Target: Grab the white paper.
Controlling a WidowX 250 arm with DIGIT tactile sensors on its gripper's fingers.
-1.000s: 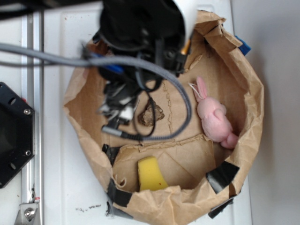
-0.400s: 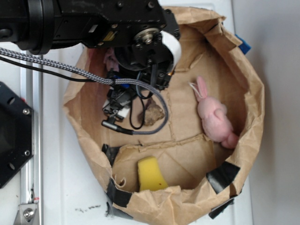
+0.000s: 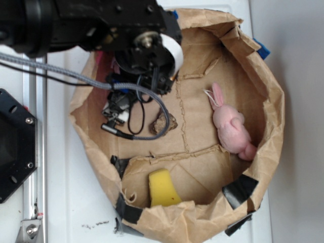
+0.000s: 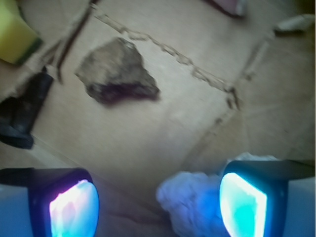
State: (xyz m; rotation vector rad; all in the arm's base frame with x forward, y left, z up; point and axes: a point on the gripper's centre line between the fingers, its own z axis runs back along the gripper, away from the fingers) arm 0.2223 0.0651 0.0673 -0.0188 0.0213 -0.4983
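The grab had not yet been made. In the wrist view the gripper (image 4: 158,200) stood wide open and empty, with the white paper (image 4: 190,197) lying between its pads, close against the right-hand pad (image 4: 244,205) and well clear of the left one. What remained, by my judgement, was to centre, lower, and close. The brown rock (image 4: 118,71) lay farther off on the cardboard floor. From the exterior view the arm (image 3: 101,25) reached in over the far left part of the paper bag (image 3: 273,126), pointing down and hiding the paper beneath it.
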